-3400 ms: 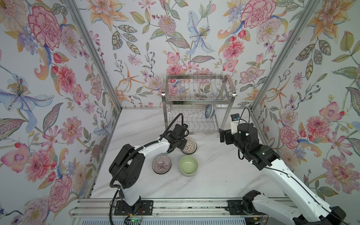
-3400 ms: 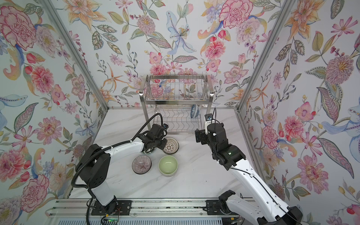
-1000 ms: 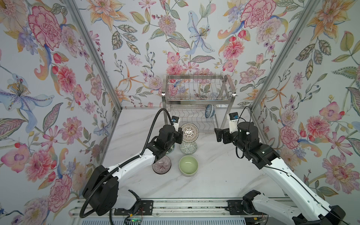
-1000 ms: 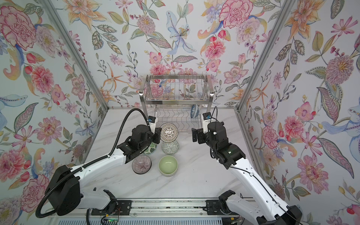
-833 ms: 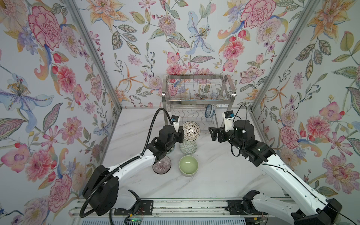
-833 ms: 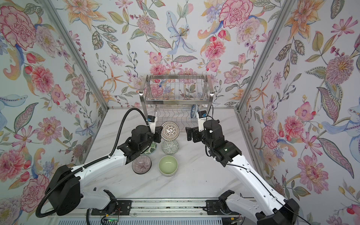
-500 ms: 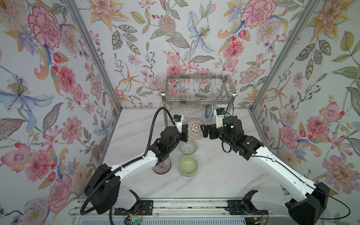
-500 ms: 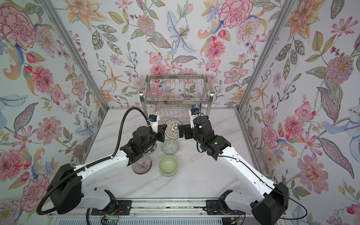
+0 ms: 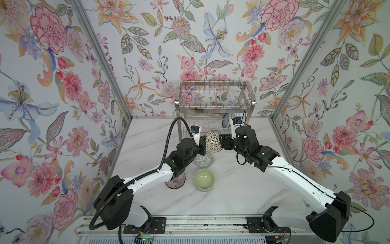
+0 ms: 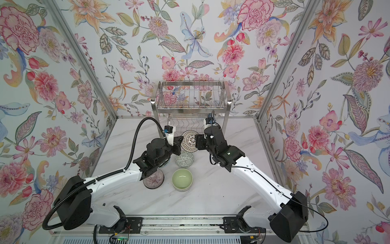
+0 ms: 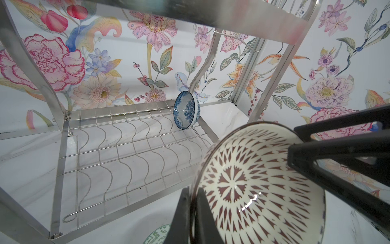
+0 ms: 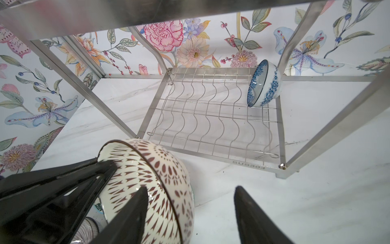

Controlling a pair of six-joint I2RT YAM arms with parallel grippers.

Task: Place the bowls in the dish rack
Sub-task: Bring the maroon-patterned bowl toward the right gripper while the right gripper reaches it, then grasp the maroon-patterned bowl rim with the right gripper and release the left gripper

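- Closest, a green bowl (image 9: 204, 179) sits on the table (image 9: 236, 190).
- Left claw (image 11: 191, 213) pinches the brown bowl (image 11: 253, 190) in the air; right claw (image 12: 191, 188) is open around its rim — let go too soon and it falls.
- Behind, the rack (image 9: 211, 105) holds one blue bowl (image 11: 186, 109).

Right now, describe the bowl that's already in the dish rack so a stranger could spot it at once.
Start at the steel dish rack against the back wall, then its wavy-wire lower shelf. At the shelf's back right corner a blue floral bowl stands on its edge. It is the only bowl in the rack, and the only blue-and-white one.
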